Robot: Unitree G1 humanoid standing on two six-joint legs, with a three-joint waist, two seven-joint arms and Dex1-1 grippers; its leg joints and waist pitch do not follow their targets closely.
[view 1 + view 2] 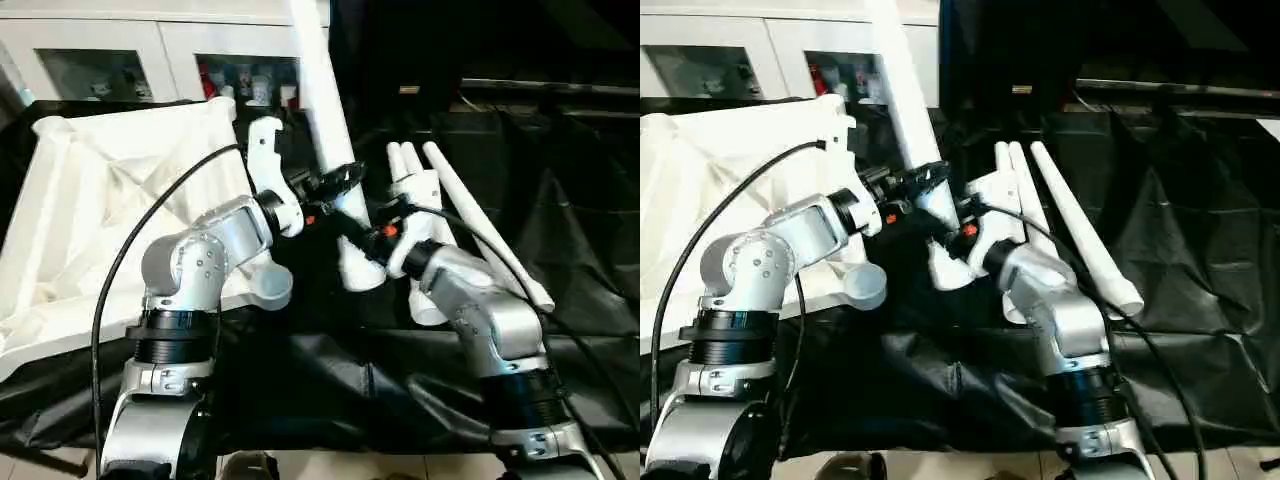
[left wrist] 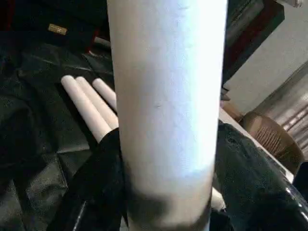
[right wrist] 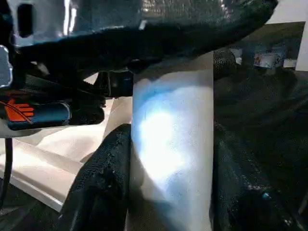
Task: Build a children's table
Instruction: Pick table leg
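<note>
The white table top (image 1: 100, 200) lies ribbed side up on the left of the black-draped work table, a round corner socket (image 1: 272, 285) near my left forearm. One white tapered leg (image 1: 320, 110) stands steeply tilted in the middle, its thick end down by the cloth. My left gripper (image 1: 335, 180) is shut on this leg (image 2: 166, 96), a black finger (image 2: 96, 183) on each side. My right gripper (image 1: 365, 235) is shut on the same leg (image 3: 171, 144) just below, fingers (image 3: 101, 183) pressed on both sides. Three more legs (image 1: 480, 230) lie side by side to the right.
A white cabinet (image 1: 130, 50) with glass doors stands behind the table top. The black cloth (image 1: 350, 380) hangs in folds over the near edge. A black cable (image 1: 120, 260) loops from my left arm. Dark shelving (image 1: 540, 90) stands at the back right.
</note>
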